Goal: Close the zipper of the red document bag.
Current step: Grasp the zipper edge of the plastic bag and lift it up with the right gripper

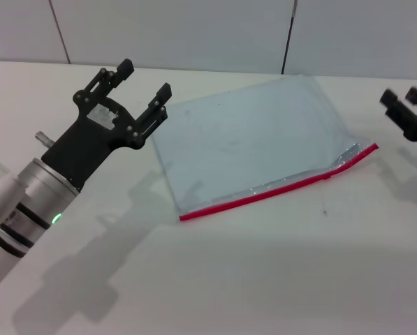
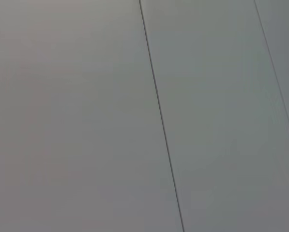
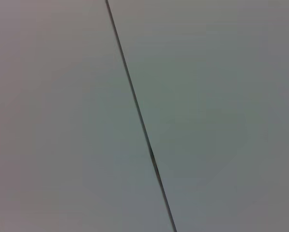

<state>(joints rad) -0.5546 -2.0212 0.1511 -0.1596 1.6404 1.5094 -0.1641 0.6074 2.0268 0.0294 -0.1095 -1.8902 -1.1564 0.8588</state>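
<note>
The bag (image 1: 250, 139) lies flat mid-desk (image 1: 264, 279), zipper (image 1: 278, 187) along its near edge. The left gripper (image 1: 144, 80) hovers wide open beside the far-left corner; the right gripper (image 1: 409, 112) is cut off, its fingers part open. Unpinned, the slick bag may slide or buckle when the slider is pulled.

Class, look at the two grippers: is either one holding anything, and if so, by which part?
Nothing is held. The left gripper is open beside the red document bag, not touching it. The right gripper sits off to the bag's other side, holding nothing.
</note>
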